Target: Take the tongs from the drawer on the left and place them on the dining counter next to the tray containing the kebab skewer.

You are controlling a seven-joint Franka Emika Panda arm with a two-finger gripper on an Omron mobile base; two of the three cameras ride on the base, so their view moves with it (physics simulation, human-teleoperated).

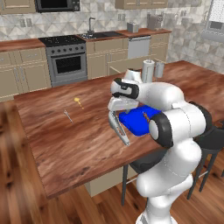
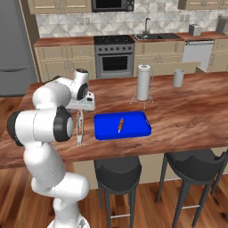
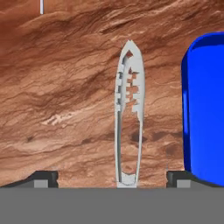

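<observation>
tool: two-finger gripper [image 3: 111, 177] on the white arm, jaws spread wide, released, grasping nothing; fingertips [image 3: 43, 177] stand well apart either side of the tongs
tongs: slim grey-silver metal tongs [image 3: 128, 118], two long arms joined at one end, lying flat on the wood directly under the tool, midway between the fingertips, not touched by either as far as the hand view shows
tongs, base views: tongs [image 1: 119, 127] run out from below the gripper toward the counter's near edge; same in right base view [image 2: 79, 127]
tray: flat bright blue rectangular tray [image 2: 122, 125] with low rim, just beside the tongs, on the tool's right-finger side in the hand view; small gap of wood between, not touching
skewer: small thin orange-brown kebab skewer [image 2: 120, 125] lying in the tray, off to one side of both the tongs and the tool
counter: glossy reddish-brown wood-grain dining counter [image 1: 65, 140], under tool and tongs
other: small yellow item [image 1: 78, 100] and tiny silver utensil [image 1: 68, 115], well away from the tool, far side from the tray
step: judged placement done, tongs set down beside tray; what remains is backing off
how to do well: lift straight up along the tool axis, jaws kept wide, no sideways drift, so neither finger clips the tongs or nudges them into the tray rim
risk: right fingertip sits close to the tray wall; a swing that way could shove the tray
</observation>
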